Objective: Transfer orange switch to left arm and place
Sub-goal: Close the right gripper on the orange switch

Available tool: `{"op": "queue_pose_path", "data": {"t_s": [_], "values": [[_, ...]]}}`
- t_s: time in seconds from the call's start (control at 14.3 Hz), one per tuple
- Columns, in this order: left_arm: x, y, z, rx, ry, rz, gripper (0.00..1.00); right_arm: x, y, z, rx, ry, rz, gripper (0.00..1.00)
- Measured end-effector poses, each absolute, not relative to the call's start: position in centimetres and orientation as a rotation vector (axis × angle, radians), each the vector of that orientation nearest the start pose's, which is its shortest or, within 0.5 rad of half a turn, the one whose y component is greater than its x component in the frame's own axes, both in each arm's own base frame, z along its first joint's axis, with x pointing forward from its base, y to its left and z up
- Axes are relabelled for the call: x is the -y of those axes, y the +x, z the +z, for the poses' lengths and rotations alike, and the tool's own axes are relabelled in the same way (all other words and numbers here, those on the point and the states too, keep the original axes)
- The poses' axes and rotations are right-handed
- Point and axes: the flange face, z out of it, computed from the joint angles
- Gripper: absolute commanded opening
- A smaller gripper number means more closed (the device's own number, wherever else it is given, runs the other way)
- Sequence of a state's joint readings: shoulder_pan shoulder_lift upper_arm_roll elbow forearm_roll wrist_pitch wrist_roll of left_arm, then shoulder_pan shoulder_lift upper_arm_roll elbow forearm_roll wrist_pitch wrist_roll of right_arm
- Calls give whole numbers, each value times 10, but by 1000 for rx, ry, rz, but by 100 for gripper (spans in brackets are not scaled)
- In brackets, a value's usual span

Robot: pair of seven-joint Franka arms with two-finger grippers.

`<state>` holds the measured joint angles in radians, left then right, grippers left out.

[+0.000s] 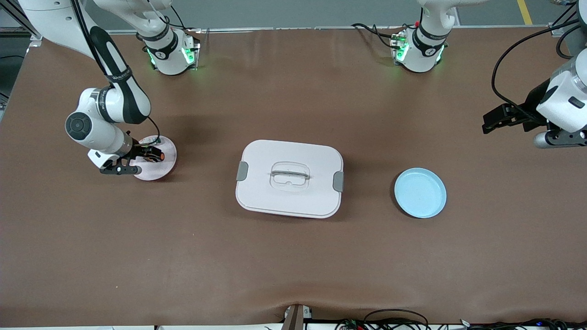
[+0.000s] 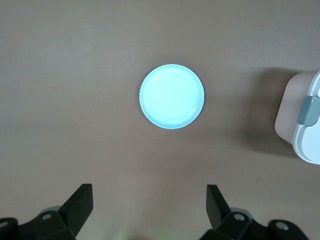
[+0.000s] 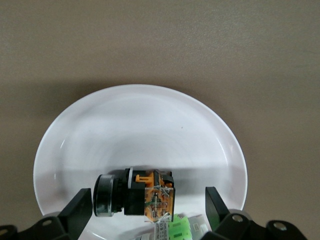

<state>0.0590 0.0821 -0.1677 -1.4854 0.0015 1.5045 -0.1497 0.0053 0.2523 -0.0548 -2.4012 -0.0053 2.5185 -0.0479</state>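
— Where's the switch point(image 3: 134, 194)?

— Lying on its side on the pink plate point(image 1: 168, 147), at the right arm's end of the bench point(image 1: 293, 256). My right gripper point(image 3: 145, 212) is low over it, fingers point(image 3: 76, 207) spread wide with the switch between them, not yet clamped on anything.

— Anything crowding it?

— A small green-and-clear part point(image 3: 181, 229) sits just beside it on the same plate. That's my first worry: if I close off-centre I could catch that part too, or nudge the switch so it rolls on its round body and slips out.

— And the other side?

— My left gripper point(image 2: 150, 210) waits high over the bench at the left arm's end, near the blue plate point(image 1: 420, 192), fingers apart and empty.

— What about the box point(image 1: 290, 178)?

— It sits mid-bench, between the two plates, right on the straight line across. If I carry low I'd clip its lid. And the switch is tiny, so a handover between my grippers leaves little to grab; a loose pinch could drop it onto the box.
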Motion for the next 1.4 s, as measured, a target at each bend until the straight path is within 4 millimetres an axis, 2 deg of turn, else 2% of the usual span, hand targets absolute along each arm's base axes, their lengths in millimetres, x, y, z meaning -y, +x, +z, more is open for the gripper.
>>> {"op": "queue_pose_path", "data": {"t_s": [0.56,1.19,1.33,1.4], "values": [[57,570,613,66,-3143,100,100,24,482,184,2,-3147,210,100],[57,570,613,66,-3143,100,100,19,479,179,8,-3146,223,100],[57,570,613,66,-3143,100,100,19,478,178,8,-3146,220,82],[57,570,613,66,-3143,100,100,19,478,178,6,-3146,220,77]]}}
